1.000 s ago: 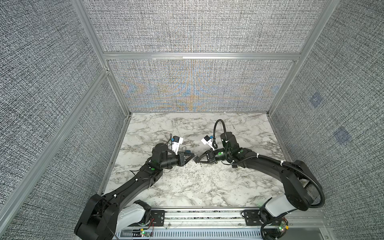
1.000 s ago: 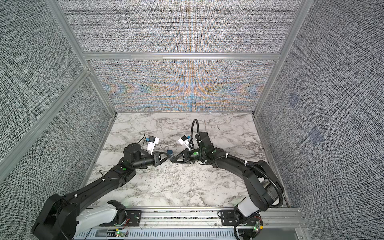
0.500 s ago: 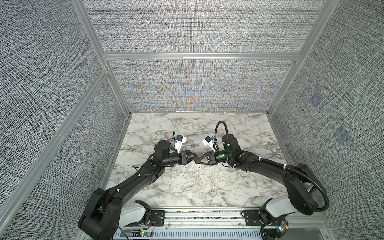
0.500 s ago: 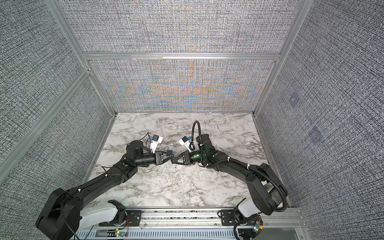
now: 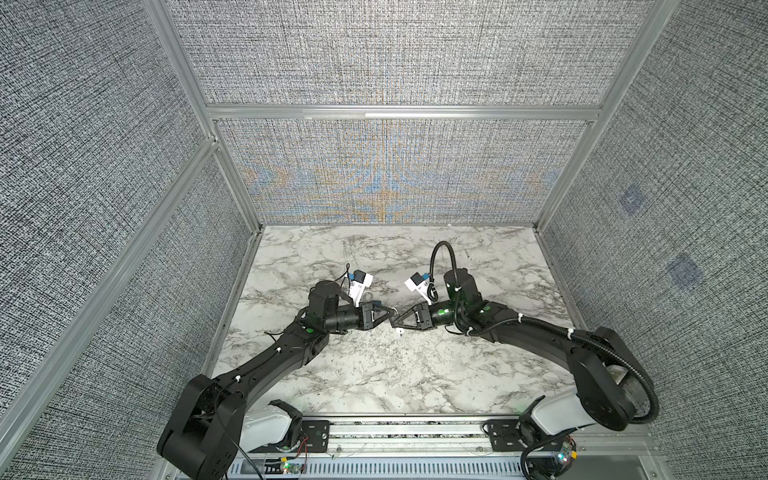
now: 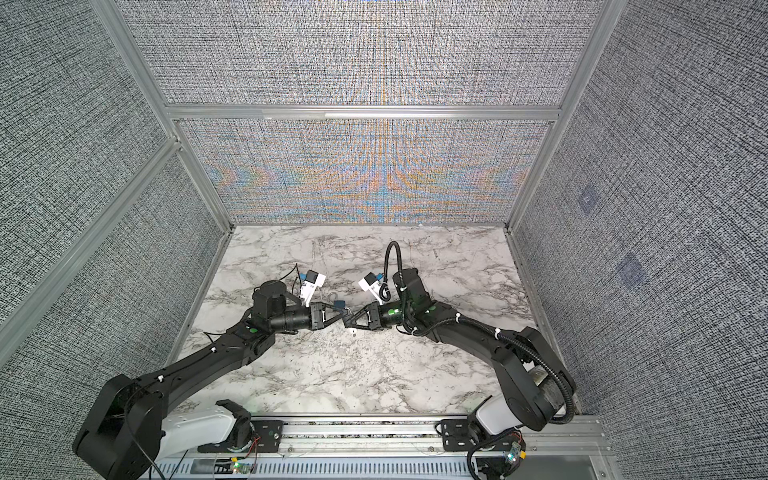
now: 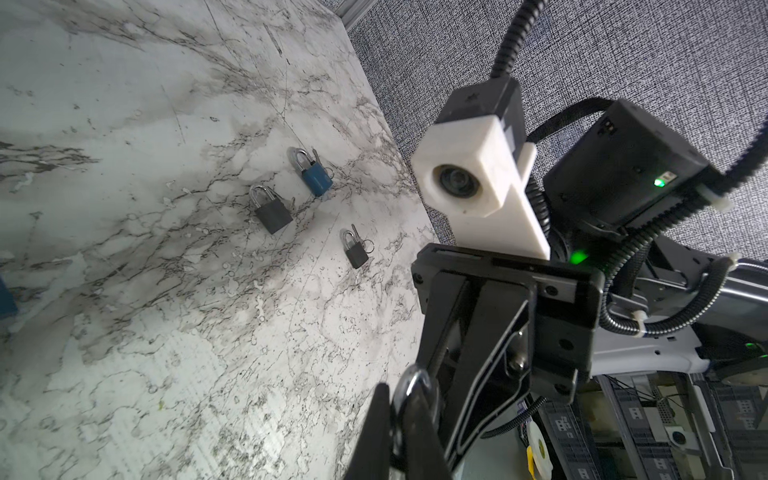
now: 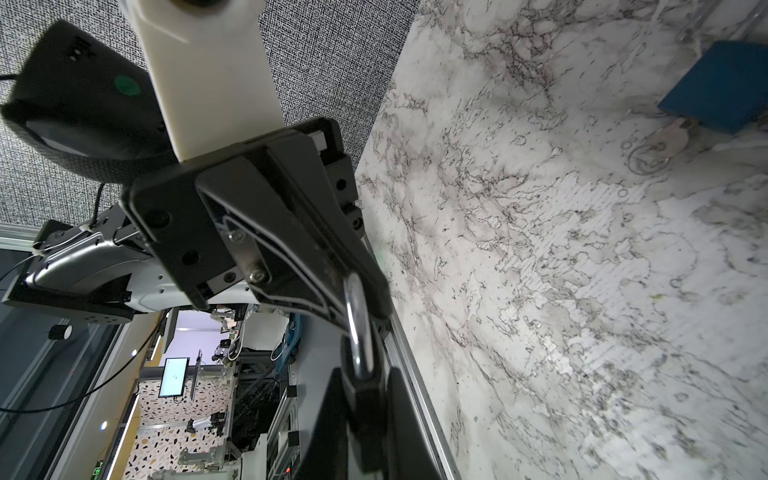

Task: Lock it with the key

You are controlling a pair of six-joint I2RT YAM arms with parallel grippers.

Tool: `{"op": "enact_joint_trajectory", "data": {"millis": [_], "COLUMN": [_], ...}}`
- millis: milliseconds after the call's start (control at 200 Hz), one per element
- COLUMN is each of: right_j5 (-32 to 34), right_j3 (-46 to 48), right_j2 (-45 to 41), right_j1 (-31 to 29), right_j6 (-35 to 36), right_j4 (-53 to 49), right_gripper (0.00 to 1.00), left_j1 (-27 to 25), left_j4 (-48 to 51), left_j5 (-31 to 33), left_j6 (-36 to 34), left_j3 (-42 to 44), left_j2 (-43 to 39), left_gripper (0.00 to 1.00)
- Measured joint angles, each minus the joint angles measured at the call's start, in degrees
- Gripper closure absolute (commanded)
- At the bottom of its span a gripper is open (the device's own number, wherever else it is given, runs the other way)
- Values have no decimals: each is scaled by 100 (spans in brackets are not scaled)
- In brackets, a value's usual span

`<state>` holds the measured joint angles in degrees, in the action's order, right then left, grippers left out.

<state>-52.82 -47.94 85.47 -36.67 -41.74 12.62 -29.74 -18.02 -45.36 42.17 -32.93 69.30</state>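
A dark padlock [image 8: 368,409] with a silver shackle [image 8: 356,316] hangs in the air between my two arms. My right gripper [image 8: 365,432] is shut on its body. My left gripper [image 7: 399,419] is shut on the shackle [image 7: 409,384]. In both top views the two grippers meet tip to tip over the middle of the marble table, left gripper [image 5: 388,320] against right gripper [image 5: 397,325]. A small pale piece [image 5: 400,331] hangs under the right gripper. I cannot tell whether it is the key.
A blue padlock [image 8: 723,87] with a key [image 8: 660,141] in it lies just behind the grippers [image 5: 372,300]. The left wrist view shows another blue padlock [image 7: 316,176], a dark grey one [image 7: 272,214] and a smaller dark one [image 7: 356,251] lying on the table [image 5: 374,374]. Fabric walls enclose three sides.
The left arm has shifted its elbow and wrist a little. Both grippers stay met at the middle on the padlock.
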Motion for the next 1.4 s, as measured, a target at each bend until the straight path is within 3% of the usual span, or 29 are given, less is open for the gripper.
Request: {"op": "enact_joint_trajectory", "data": {"millis": [95, 195, 300, 735, 1400], "right_j5": [9, 2, 116, 105, 87], "right_j3": [0, 0, 74, 866, 645], "right_j2": [0, 4, 0, -413, -245], "right_j1": [-2, -7, 2, 140, 105], "right_j6": [0, -13, -136, -723, -793], "right_j4": [-7, -2, 221, 1357, 1495], "right_gripper": [100, 75, 65, 66, 71], "left_j1": [0, 0, -28, -22, -13], "left_j4": [-15, -79, -177, -136, -164], "left_j5": [22, 59, 44, 608, 765], "left_j6": [7, 101, 214, 804, 1056], "left_j3": [24, 85, 146, 133, 114], "left_j2": [-20, -76, -155, -535, -555], "left_gripper": [100, 100, 100, 100, 100]}}
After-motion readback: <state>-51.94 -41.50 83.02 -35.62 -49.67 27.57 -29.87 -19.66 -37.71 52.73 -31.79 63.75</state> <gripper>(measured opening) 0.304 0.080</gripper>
